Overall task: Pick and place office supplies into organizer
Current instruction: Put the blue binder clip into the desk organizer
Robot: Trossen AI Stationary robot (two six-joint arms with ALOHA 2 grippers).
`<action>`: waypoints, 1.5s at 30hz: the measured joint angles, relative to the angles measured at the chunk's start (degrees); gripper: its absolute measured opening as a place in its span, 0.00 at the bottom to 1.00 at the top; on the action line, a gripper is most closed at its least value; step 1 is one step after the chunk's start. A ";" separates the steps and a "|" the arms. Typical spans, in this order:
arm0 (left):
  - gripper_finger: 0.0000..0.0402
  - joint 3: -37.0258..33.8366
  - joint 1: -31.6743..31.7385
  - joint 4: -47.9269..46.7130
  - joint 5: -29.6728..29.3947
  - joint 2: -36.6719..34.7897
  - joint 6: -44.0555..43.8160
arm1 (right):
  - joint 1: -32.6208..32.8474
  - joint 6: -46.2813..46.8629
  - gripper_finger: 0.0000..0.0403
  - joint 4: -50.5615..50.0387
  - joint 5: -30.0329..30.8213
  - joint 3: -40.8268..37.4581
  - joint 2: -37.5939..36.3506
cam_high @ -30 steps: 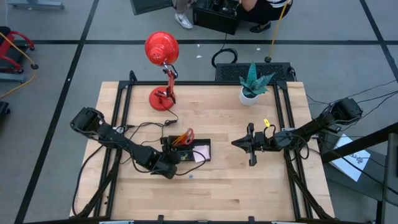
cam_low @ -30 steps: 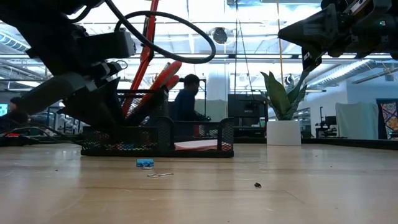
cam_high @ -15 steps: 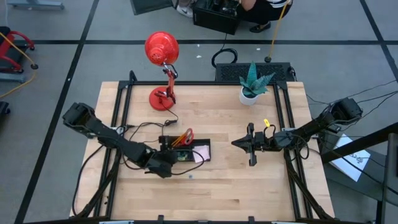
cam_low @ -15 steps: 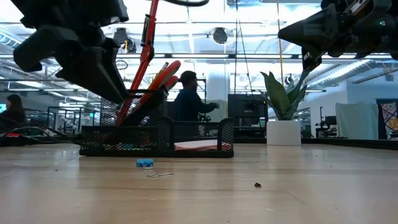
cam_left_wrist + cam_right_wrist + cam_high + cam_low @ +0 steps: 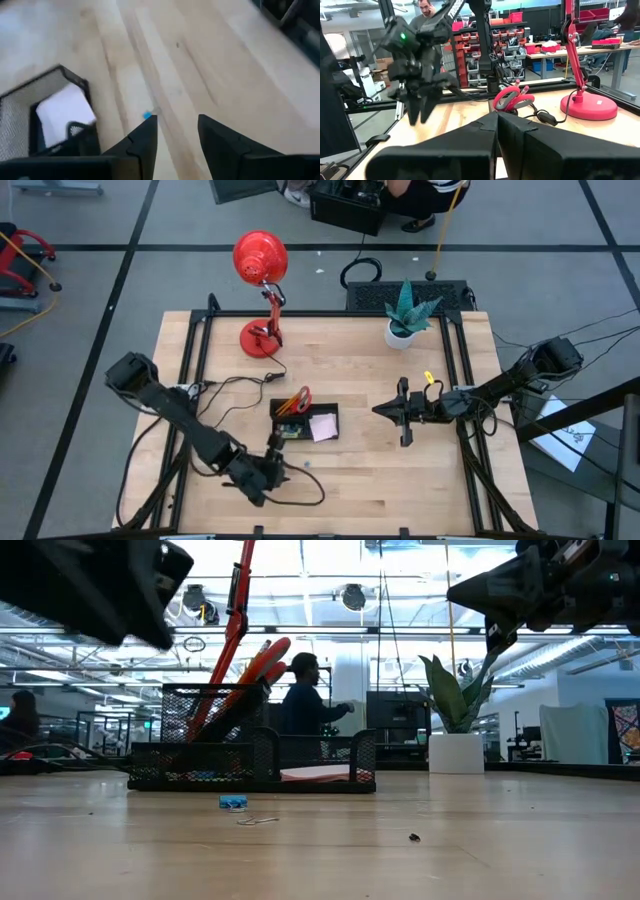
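I'm seeing my left gripper pulling back from the organizer toward the bench's near edge, fingers apart and empty, blue clip lying just before the organizer, right gripper hovering unmoved mid-bench, fingers together.

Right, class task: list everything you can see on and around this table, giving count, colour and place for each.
Organizer: one, black mesh, table centre.
Scissors: one pair, red handles, standing in organizer's taller compartment.
Sticky-note pad: one, pink, organizer's low compartment.
Clip: one, blue, on the table in front of organizer.
Desk lamp: one, red, table's far left.
Potted plant: one, green in white pot, far right.
People: at least two, in the room behind.
Left tool: open, raised in front of organizer.
Right tool: shut, raised right of organizer.
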 joint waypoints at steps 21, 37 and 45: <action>0.38 10.81 11.72 -8.83 22.71 9.55 26.21 | 0.00 -0.28 0.01 0.24 0.11 0.02 -0.01; 0.38 27.98 13.14 -28.99 19.39 22.80 44.77 | -0.02 -0.43 0.01 -0.44 0.04 0.02 -0.01; 0.38 27.89 16.81 -28.97 24.46 22.79 48.55 | -0.02 -0.28 0.01 -0.62 0.04 0.02 0.00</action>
